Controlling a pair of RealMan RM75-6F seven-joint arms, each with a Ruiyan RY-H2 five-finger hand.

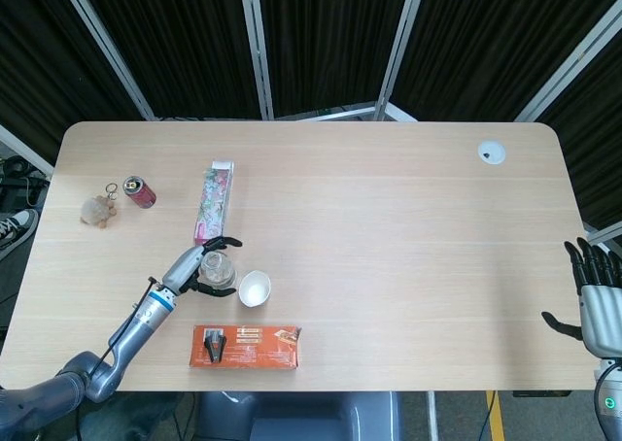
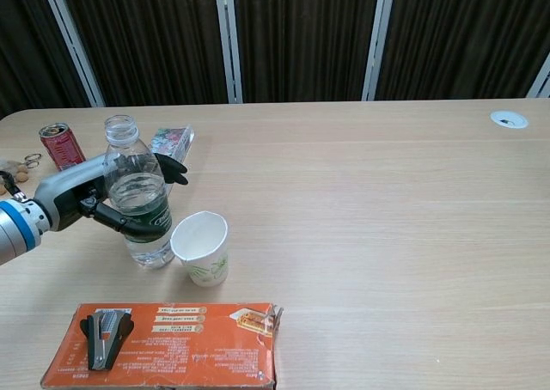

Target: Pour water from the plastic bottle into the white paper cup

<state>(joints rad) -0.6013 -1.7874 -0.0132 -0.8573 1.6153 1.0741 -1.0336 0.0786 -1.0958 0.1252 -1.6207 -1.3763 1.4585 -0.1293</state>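
The plastic bottle stands upright near the front left part of the worktop, uncapped, with a green label round its middle, and the left robot hand is wrapped around it at label height, fingers reaching past the far side and the thumb curled across the near side. The worktop is a broad pale wood surface with a round cable port near its back right corner. Along the front edge, left of centre, lies a flat orange box showing a black stapler on its face. Behind the bottle a long flowered box lies pointing toward the back edge. The right robot hand hangs off the right edge near the front corner, fingers spread and holding nothing. The white paper cup stands upright just beside the bottle on its right; whether they touch I cannot tell. A red can stands toward the left edge, and a small plush keyring lies just left of it
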